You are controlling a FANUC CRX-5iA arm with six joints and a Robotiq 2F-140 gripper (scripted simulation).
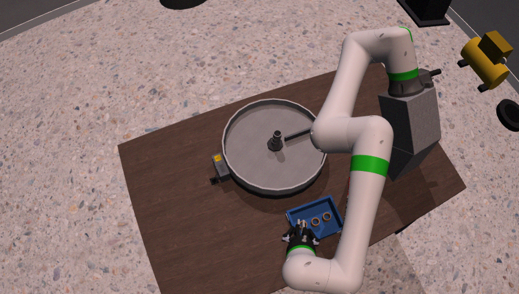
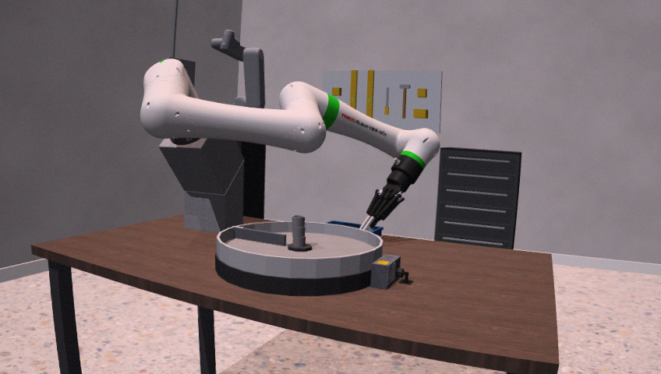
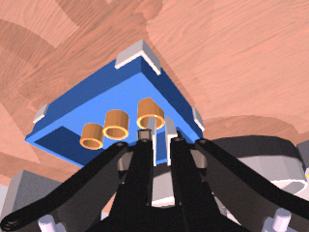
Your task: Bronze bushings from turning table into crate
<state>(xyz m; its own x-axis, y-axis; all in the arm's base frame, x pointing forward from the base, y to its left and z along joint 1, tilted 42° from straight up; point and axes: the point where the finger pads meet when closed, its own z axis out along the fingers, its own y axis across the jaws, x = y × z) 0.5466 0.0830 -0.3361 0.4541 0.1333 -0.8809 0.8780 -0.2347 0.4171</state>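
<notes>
The blue crate holds three bronze bushings. One bushing and a second bushing stand in a row with the third bushing, which is partly behind the fingertips. My gripper reaches down tilted into the crate beside that third bushing. Its fingers are slightly apart, with a narrow gap and nothing seen held between them. The grey turning table shows no bushings on its visible part; the arm hides part of it.
A central post and a straight guide bar stand at the turning table. A grey drive box sits against its outside. The turning table's rim is close to the crate.
</notes>
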